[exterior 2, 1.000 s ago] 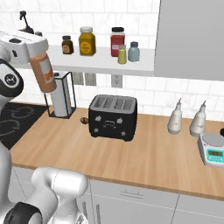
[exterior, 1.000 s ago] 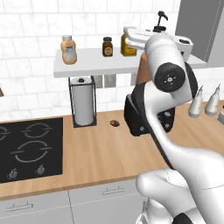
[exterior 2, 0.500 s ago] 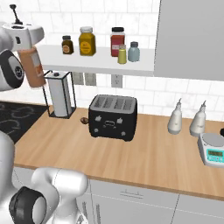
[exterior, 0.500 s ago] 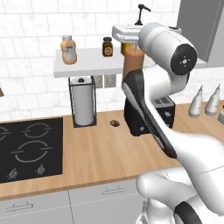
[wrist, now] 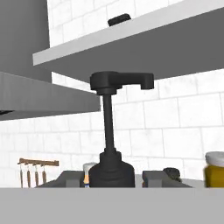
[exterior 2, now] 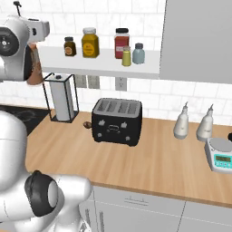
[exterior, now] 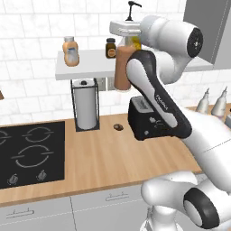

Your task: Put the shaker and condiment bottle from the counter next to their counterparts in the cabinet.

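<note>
Wood counter (exterior: 103,158) and white tiled wall (exterior 2: 149,97) are seen. Bottle (exterior: 122,67) is gripped between the fingers (wrist: 155,177), shelf (exterior: 90,67) just behind. Labels cannot be read.

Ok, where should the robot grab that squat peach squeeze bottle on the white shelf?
The squat peach squeeze bottle stands upright, alone at the left end of the white shelf, tiled wall behind. Best grip is probably its wide body, coming level from the open front.

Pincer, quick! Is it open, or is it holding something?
The pincer is shut on the condiment bottle, held up in front of the cabinet shelf.
</note>
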### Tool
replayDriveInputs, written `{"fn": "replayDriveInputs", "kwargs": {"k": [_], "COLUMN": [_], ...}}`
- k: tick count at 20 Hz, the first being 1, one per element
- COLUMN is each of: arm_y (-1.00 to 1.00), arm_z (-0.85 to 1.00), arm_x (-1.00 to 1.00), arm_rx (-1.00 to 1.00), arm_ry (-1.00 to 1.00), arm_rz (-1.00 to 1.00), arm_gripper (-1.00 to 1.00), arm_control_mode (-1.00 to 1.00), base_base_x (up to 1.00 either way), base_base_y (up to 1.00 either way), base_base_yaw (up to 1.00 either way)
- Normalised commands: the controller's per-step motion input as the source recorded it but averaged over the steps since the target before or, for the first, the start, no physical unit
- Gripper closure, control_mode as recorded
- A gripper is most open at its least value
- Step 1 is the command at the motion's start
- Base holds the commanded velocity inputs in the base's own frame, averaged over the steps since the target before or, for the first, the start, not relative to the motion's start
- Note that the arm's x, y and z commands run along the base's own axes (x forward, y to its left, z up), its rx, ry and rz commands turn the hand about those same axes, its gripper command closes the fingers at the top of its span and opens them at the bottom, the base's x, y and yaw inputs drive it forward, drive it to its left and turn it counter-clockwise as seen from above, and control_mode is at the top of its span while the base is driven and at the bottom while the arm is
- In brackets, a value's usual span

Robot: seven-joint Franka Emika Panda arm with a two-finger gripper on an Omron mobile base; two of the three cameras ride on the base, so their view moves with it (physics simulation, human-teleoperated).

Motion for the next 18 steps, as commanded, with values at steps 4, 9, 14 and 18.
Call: {"fn": "replayDriveInputs", "kwargs": {"k": [4,9,14,18], "arm_y": [0.04,0.09,0.02,0.21], "arm_z": [0.06,-0.02,0.06,0.00], "arm_x": [0.46,0.24,0.25,0.36], "arm_rx": [0.00,-0.01,-0.03,-0.05], "arm_ry": [0.06,0.02,-0.12,-0.01], "arm_rz": [0.14,0.12,0.11,0.08], "arm_gripper": [1.00,1.00,1.00,1.00], "arm_control_mode": [-1.00,-1.00,-1.00,-1.00], "base_base_x": [0.00,0.00,0.00,0.00], "base_base_y": [0.00,0.00,0.00,0.00], "base_base_yaw": [0.00,0.00,0.00,0.00]}}
